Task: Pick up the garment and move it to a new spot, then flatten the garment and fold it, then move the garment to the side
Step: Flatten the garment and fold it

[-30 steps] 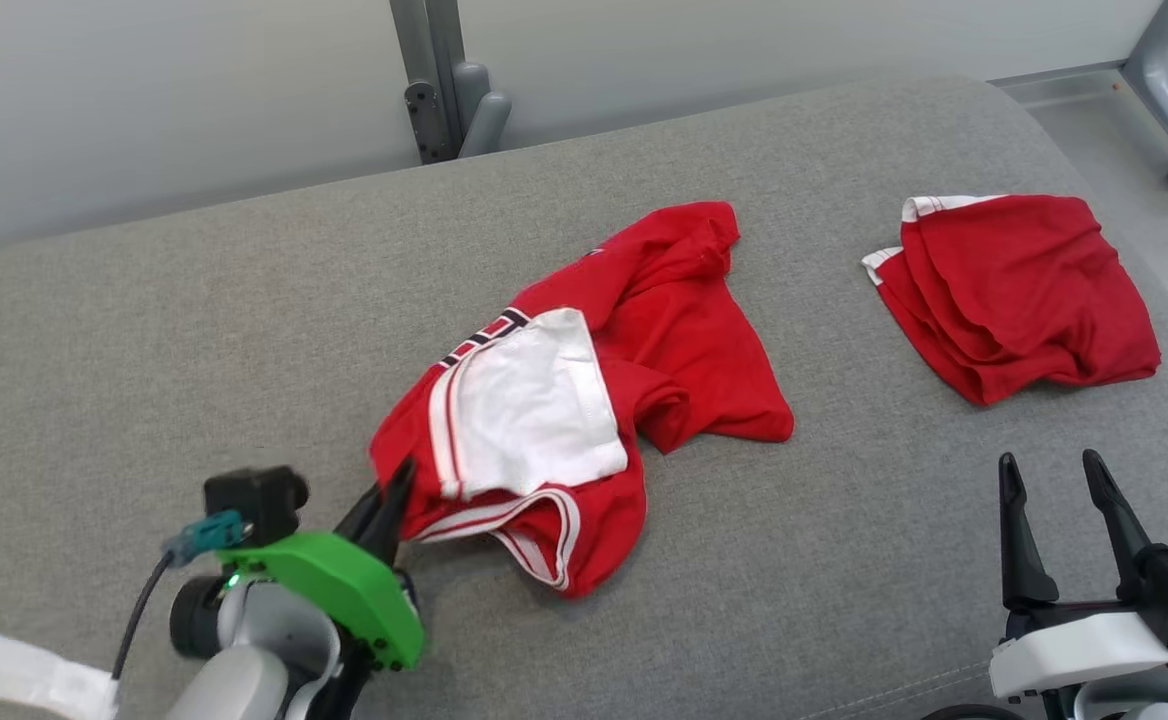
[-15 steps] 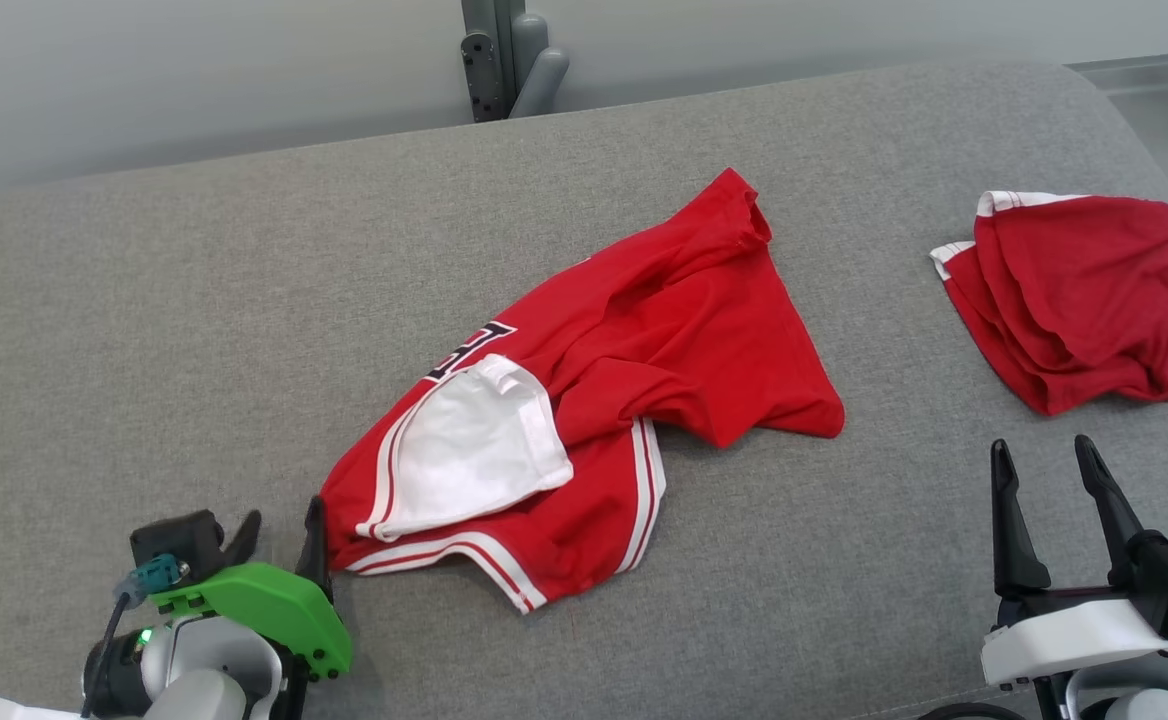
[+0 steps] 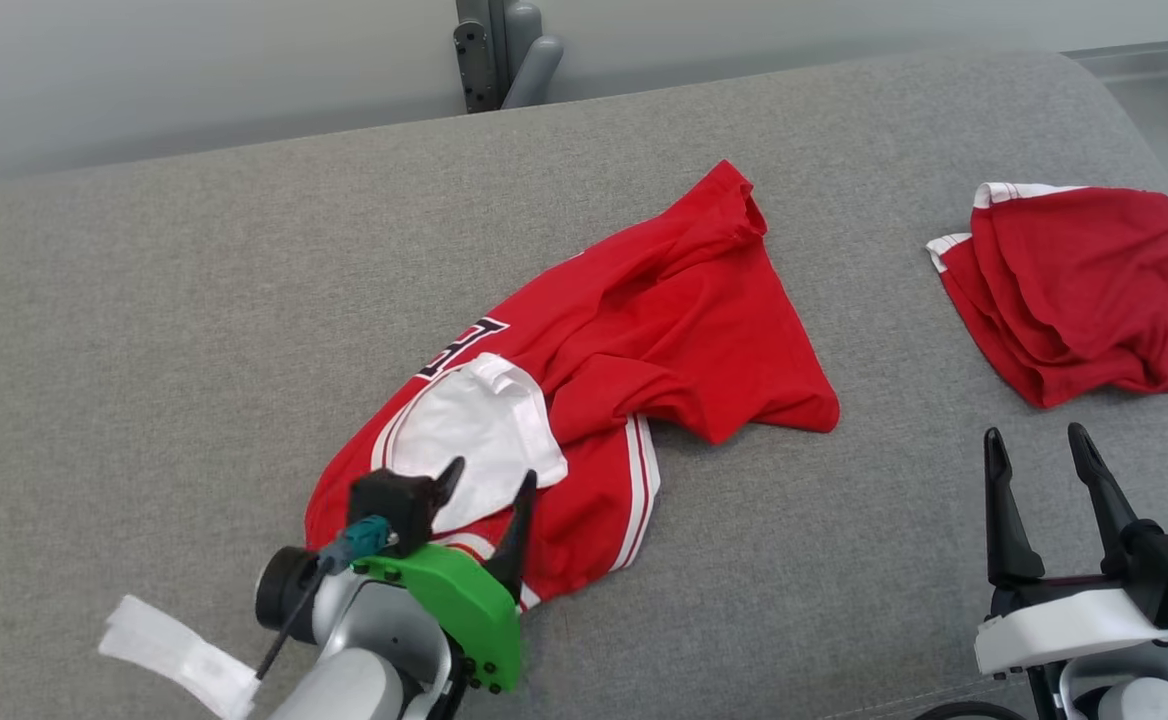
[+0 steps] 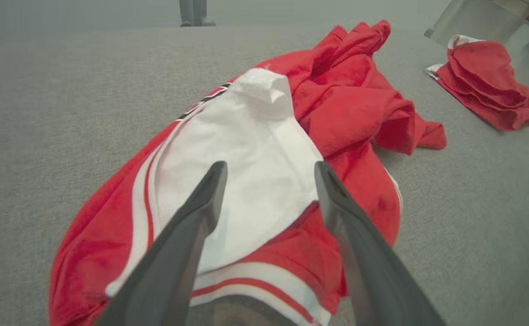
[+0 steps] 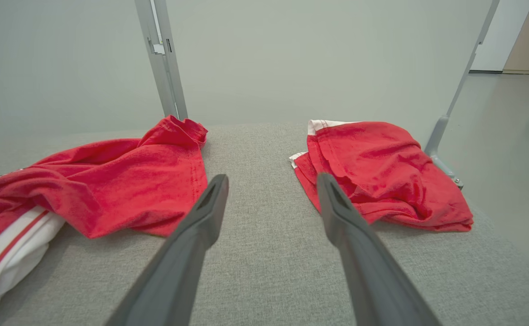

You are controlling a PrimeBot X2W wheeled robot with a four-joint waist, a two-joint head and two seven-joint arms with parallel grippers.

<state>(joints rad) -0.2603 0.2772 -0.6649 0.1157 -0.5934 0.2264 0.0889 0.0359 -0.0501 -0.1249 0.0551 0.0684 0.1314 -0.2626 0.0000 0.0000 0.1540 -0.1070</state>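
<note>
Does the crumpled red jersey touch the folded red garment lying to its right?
Apart. The head view shows a wide strip of bare grey cushion between the red jersey and the folded red garment.

Wall [image 3: 194, 80]: plain pale grey-green, across the top of the frame.
Post [image 3: 484, 50]: grey metal upright, top centre.
Bench [image 3: 144, 330]: grey woven fabric, rounded upper-right corner.
Floor [image 5: 509, 149]: smooth, pale, far right.
</note>
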